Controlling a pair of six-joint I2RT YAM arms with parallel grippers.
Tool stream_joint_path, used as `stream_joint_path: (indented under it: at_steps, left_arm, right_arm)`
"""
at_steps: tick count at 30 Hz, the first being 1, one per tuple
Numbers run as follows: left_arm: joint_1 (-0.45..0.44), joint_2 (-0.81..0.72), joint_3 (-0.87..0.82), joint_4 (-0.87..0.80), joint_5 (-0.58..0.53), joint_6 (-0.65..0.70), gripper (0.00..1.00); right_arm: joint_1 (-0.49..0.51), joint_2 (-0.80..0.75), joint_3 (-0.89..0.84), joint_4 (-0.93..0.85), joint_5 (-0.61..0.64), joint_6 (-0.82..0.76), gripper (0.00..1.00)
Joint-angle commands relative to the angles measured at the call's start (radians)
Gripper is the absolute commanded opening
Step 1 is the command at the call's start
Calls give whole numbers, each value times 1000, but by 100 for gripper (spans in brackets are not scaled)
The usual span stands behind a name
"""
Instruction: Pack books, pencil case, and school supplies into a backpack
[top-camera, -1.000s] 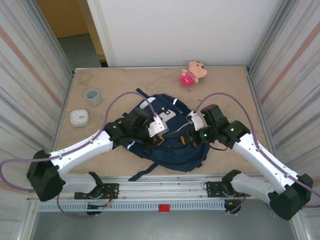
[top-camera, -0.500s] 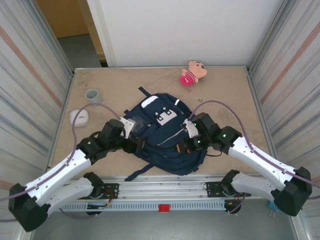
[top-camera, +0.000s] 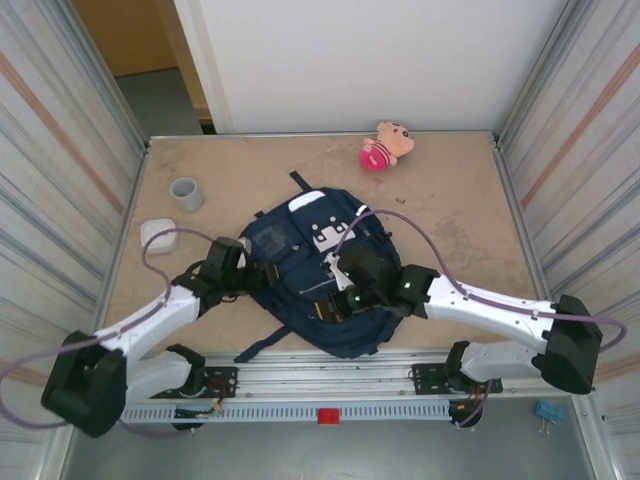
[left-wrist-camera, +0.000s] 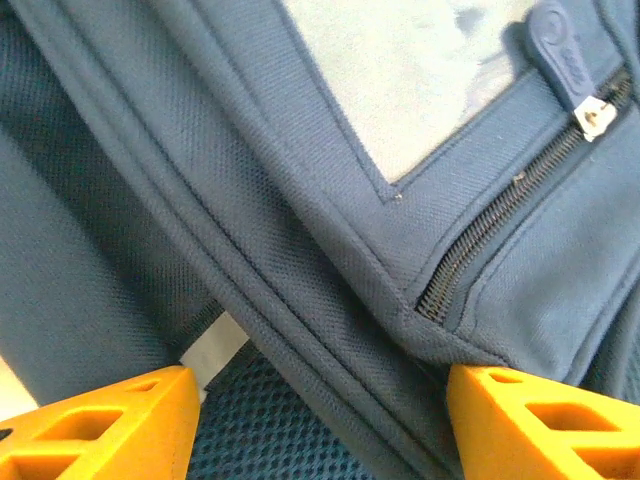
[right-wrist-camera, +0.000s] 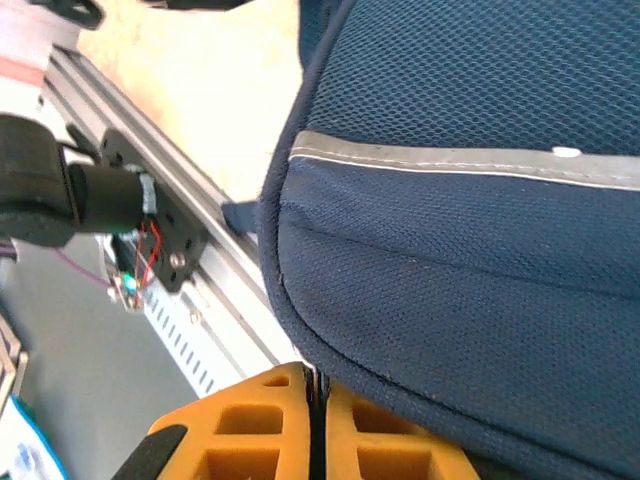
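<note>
1. Top view, from above and behind the arms: a large dark navy backpack (top-camera: 290, 245) with white patches lies flat in the middle of a tan table (top-camera: 450, 200).
   - The left gripper (top-camera: 258, 279) reaches in at the bag's left edge.
   - The right gripper (top-camera: 330, 303) rests on the bag's near half, close to its centre.
   - From this height, neither pair of fingers can be read.
   - A pink plush toy (top-camera: 386, 145) sits at the table's far edge, well apart from the bag.
   - A grey cup (top-camera: 185, 193) stands upright at the far left, and a small pale rounded object (top-camera: 157, 234) lies just nearer than the cup.

2. Left wrist view: two orange fingers (left-wrist-camera: 100, 425) sit in the lower corners, spread wide and released, gripping nothing.
   - Navy backpack fabric lies between and beyond them, and a thick stitched seam runs diagonally down into the gap.
   - To the upper right, a dark zipper (left-wrist-camera: 500, 240) leads to its pull (left-wrist-camera: 575, 55), next to a pale patch (left-wrist-camera: 400, 80).
   - A small white tag (left-wrist-camera: 215, 350) peeks out near the left finger.

3. Right wrist view: the orange fingers (right-wrist-camera: 250, 420) are clenched tight together at the bottom edge.
   - Their tips meet the backpack's rounded lower seam. Whether any fabric is pinched between them cannot be told.
   - Above the fingers is dark mesh crossed by a pale reflective stripe (right-wrist-camera: 450, 160).
   - To the left are the table's edge, an aluminium rail (right-wrist-camera: 200, 290) and a black arm mount (right-wrist-camera: 100, 200) with thin wires.
</note>
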Motion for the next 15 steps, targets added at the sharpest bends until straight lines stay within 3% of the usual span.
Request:
stream_joint_path:
  at_steps: [1,6,12,15]
  left_arm:
    - [81,130,137,169,52,12,67]
    - [99,127,242,71,97,-33,71]
    - [22,-192,150,-184,88,-220,71]
    - [-45,-293,95,-218,131,-344,69]
  right_arm:
    - [4,26,58,109,10,18,0]
    - [-40,49,70,110,28,25,0]
    - [-70,41,65,83,16,1,0]
    - [-77,44,64,80,0,-9,0]
